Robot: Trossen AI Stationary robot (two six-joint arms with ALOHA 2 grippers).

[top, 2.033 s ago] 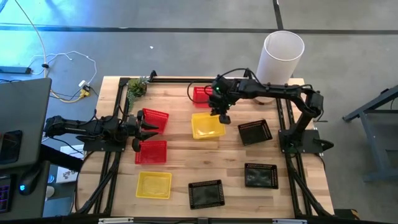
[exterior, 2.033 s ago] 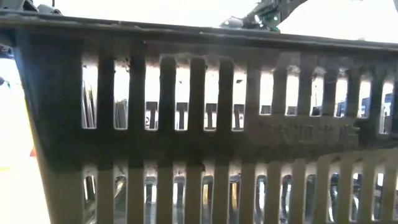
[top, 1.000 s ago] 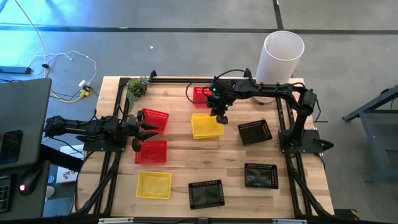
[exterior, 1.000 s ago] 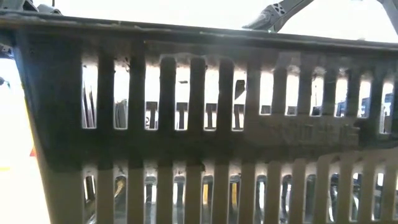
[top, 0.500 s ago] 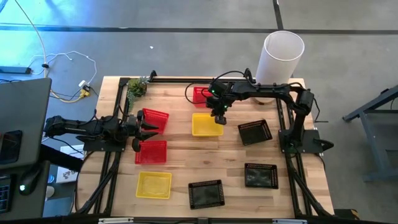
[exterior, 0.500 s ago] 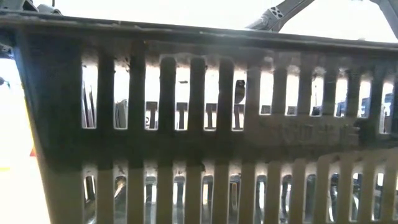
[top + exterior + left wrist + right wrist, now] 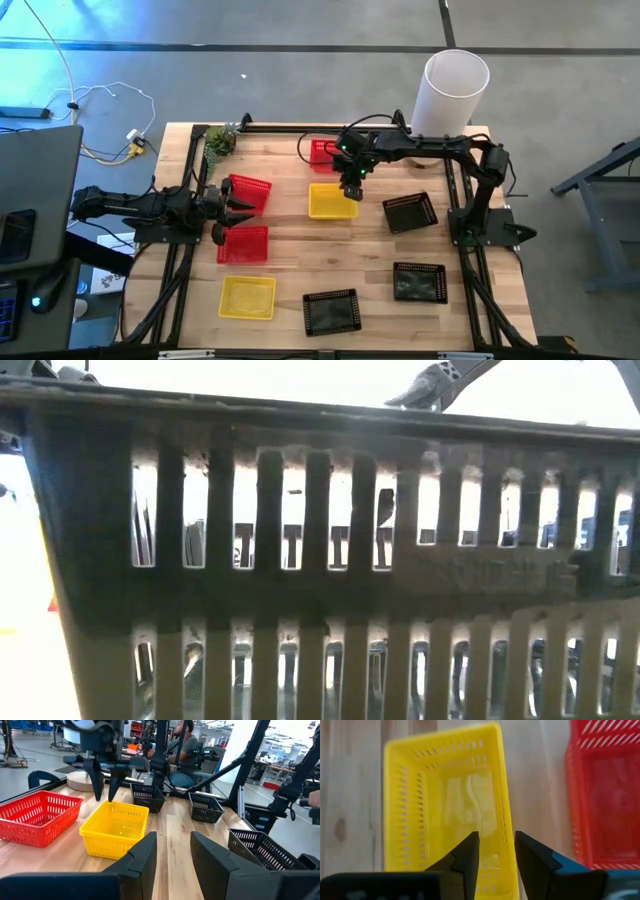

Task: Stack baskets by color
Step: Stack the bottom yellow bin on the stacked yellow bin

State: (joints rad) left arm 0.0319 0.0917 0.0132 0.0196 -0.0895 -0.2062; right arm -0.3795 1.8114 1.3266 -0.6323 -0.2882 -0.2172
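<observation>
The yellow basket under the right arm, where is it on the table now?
In the high view, this yellow basket sits near the table's middle, toward the far edge, between a red basket behind it and a black basket on its right.

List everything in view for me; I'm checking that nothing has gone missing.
Red plastic mesh baskets: three, red; one far centre, two left.
Yellow plastic mesh baskets: two seen, yellow; centre, near left.
Black plastic mesh baskets: three, black; right side, near edge.
Tall white cylinder: one, white; far right corner.
Small green plant: one, green; far left corner.
Wooden table: one, pale.
Right claw: open, over centre yellow basket.
Left claw: open, between two red baskets.
</observation>
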